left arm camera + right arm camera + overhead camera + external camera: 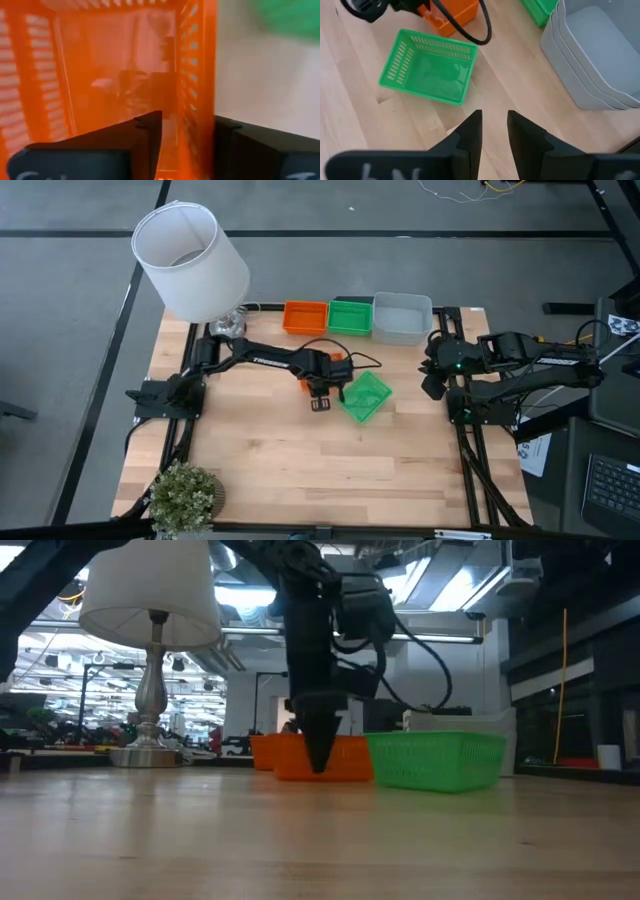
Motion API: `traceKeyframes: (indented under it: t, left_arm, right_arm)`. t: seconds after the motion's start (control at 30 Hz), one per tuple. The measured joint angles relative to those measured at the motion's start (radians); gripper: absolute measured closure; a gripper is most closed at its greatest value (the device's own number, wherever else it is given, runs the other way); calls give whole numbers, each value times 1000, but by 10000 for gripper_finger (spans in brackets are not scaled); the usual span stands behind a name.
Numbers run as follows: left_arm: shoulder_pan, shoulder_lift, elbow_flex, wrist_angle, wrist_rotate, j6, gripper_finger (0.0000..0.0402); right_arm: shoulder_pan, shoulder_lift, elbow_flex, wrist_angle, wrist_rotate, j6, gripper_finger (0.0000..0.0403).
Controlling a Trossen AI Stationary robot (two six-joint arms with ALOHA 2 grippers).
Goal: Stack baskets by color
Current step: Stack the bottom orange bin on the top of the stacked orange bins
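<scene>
A single orange basket (115, 75) stands on the table mid-way across, mostly hidden under my left arm in the high view (336, 359). My left gripper (187, 125) points down at it, closing. One finger is inside the basket and one is outside its side wall (200, 85). Beside it lies a loose green basket (365, 396), resting flat on its bottom. Along the far edge stand an orange basket stack (305, 317), a green basket stack (350, 315) and a grey basket stack (402, 318). My right gripper (494, 127) waits raised at the right, open, with nothing between its fingers.
A white-shaded lamp (190, 260) stands at the far left corner. A small plant (185, 495) sits at the near left corner. A black cable (470, 30) loops off my left arm above the orange basket. Bare wood lies across the near half of the table (330, 470).
</scene>
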Motion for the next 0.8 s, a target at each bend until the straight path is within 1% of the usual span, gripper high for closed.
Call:
traceKeyframes:
  t: [0.03,0.13,0.17,0.3,0.4,0.47,0.57,0.6,0.67,0.73,0.8]
  left_arm:
    - [1,3,0,-10,-21,17,320]
    - [7,-7,1,-32,-59,49,381]
    - [10,-20,0,-61,-65,51,390]
    - [15,-98,36,-208,-106,62,400]
    - [30,-160,69,-278,-206,156,401]
    - [68,-184,90,-275,-267,254,401]
    - [178,-195,94,-219,-226,434,401]
    - [217,-189,94,-198,-211,470,401]
    - [288,-179,94,-144,-195,506,401]
    - [348,-180,93,-139,-206,508,401]
    - [394,-183,93,-117,-193,524,401]
  right_arm:
    - [0,0,0,0,0,0,311]
    - [0,0,0,0,-1,0,311]
    - [0,0,0,0,-1,0,311]
    - [0,0,0,0,-1,-2,311]
    - [0,1,0,1,-1,-4,311]
    - [0,1,0,3,0,-4,311]
    - [0,3,-1,12,19,-28,311]
    - [0,4,-1,14,28,-36,311]
    - [-1,5,-1,19,40,-54,311]
    - [-1,5,-1,24,41,-54,311]
    - [-1,5,-1,26,41,-48,311]
